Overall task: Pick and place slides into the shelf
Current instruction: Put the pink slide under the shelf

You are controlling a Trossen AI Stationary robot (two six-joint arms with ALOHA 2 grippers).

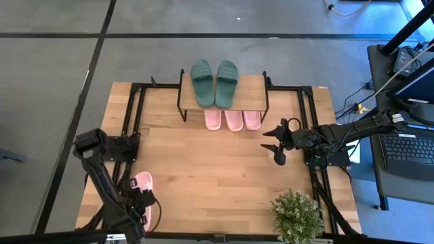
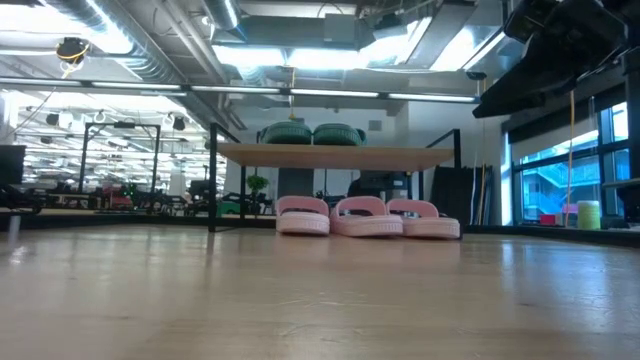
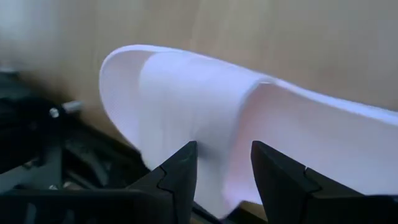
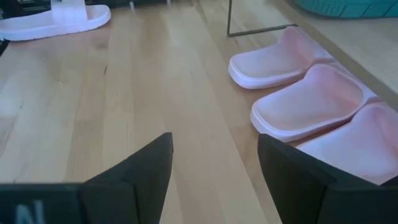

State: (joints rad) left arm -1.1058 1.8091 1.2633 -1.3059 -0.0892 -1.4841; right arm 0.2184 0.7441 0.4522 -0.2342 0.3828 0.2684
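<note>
High view: nearest, a plant [image 1: 296,215] stands at the table's [image 1: 203,169] front right edge. At front left the left gripper [image 3: 224,177] is at the last pink slide [image 1: 143,184], its fingers [image 3: 180,174] narrowly apart at the strap, not yet clamped. Mid-table on the right, the right gripper [image 1: 277,144] hovers part open and empty. Farther back, three pink slides [image 1: 232,120] lie under the shelf [image 1: 251,91]; the green pair [image 1: 215,83] sits on top. A laptop [image 1: 410,150] sits off-table, right.
</note>
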